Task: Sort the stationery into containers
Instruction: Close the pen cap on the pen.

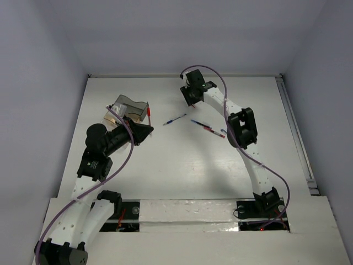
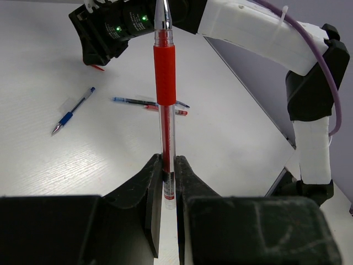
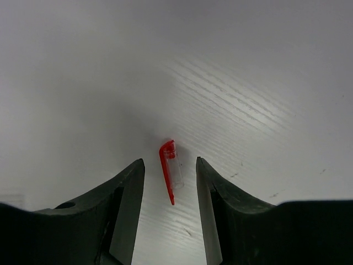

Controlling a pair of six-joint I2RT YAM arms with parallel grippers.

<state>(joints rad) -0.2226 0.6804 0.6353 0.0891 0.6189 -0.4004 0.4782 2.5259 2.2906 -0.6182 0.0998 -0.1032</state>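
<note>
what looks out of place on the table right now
A loose red pen cap lies alone on the table, between the open fingers of the right tool, touching neither. It likely belongs to the red pen clamped in the left tool, whose metal tip is bare.

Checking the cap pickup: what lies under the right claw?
A red pen cap lies untouched on the white table, in the gap of the open right claw. Its fingers hide the table directly beneath them.
</note>
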